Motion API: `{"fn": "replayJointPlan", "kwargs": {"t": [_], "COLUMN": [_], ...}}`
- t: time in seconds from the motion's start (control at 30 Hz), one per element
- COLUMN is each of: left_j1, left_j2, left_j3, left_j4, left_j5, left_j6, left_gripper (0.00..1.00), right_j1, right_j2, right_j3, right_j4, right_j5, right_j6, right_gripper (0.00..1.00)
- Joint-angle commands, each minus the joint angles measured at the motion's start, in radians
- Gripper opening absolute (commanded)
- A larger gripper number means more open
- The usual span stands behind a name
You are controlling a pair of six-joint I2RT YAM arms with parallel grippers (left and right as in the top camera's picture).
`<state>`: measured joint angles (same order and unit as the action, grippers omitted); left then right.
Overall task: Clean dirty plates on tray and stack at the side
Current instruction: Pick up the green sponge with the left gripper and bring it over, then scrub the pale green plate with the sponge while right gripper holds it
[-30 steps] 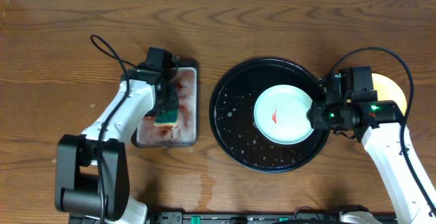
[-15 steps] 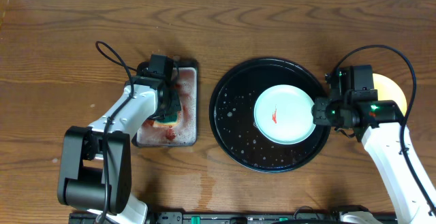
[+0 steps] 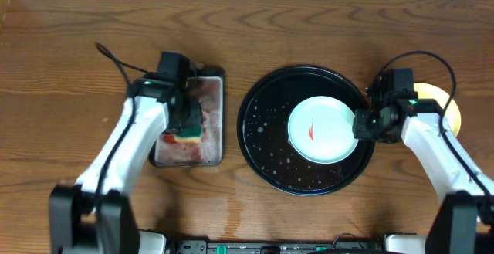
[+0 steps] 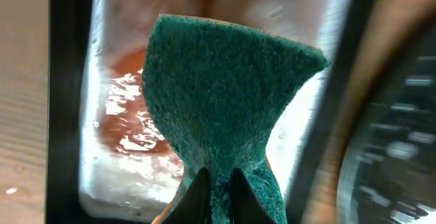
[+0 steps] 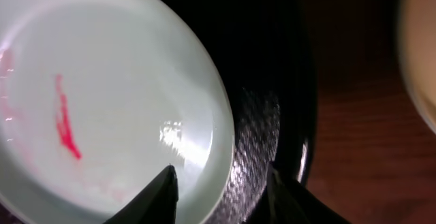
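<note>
The wooden table (image 3: 69, 45) fills the overhead view. The large round black tray (image 3: 266, 142) sits right of the table's middle, closer to the near edge than to the far one, and its floor is speckled with water droplets. A smaller rectangular tray (image 3: 216, 119) holding reddish, foamy water lies left of the middle, just beside the round tray but apart from it.

One pale mint-white plate (image 3: 328, 134) rests inside the round tray, toward its right-hand rim, and carries a thin red smear (image 3: 310, 133) left of its centre. A yellow plate (image 3: 451, 107) lies on the bare wood toward the right edge, outside the tray and partly hidden under the right arm.

A green sponge (image 3: 187, 130) hangs over the rectangular tray. The left gripper (image 4: 214, 183) pinches it across its middle, so the scouring face (image 4: 225, 94) fans out above the red water.

The right gripper (image 5: 221, 183) is spread. One finger is over the pale plate's right rim and the other over the tray's dark floor near its rim (image 5: 300, 108). Whether either finger touches the plate cannot be told.
</note>
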<state>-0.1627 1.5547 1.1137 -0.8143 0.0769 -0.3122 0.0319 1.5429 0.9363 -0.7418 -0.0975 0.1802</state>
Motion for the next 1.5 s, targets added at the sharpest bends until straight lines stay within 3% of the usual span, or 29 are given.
{"fn": "replayJointPlan", "kwargs": {"t": [0.0,0.2,0.43,0.63,0.8,1.23,1.47], "left_j1": [0.002,-0.016,-0.104,-0.214,-0.314,-0.599,-0.628], "left_j2": [-0.089,-0.133,-0.131,-0.129,-0.098,0.251,0.347], "left_j3": [0.031,0.031,0.022,0.007,0.001,0.001,0.001], "left_j4": [-0.011,-0.019,-0.013,0.06,0.2,0.438,0.44], "left_j5": [0.146,0.237,0.237,0.237,0.237,0.238,0.171], "left_j6": [0.025,0.024,0.024,0.015,-0.096,-0.382,-0.347], "left_gripper": [0.08,0.07,0.07,0.08,0.07,0.07,0.07], "right_j1": [-0.006,-0.005,0.018,0.09,0.132,0.172,0.173], "right_j2": [0.065,0.193,0.191,0.17,0.17,0.17,0.17], "right_j3": [0.015,0.015,0.015,0.015,0.014,0.014,0.015], "right_j4": [0.042,0.096,0.086,0.028,0.024,0.046,0.045], "right_j5": [-0.013,-0.098,-0.267,-0.124,-0.067,-0.064,-0.064], "right_j6": [-0.021,-0.021,-0.081,-0.003,0.029,0.029,0.029], "right_gripper": [0.31,0.01,0.01,0.01,0.01,0.01,0.01]}}
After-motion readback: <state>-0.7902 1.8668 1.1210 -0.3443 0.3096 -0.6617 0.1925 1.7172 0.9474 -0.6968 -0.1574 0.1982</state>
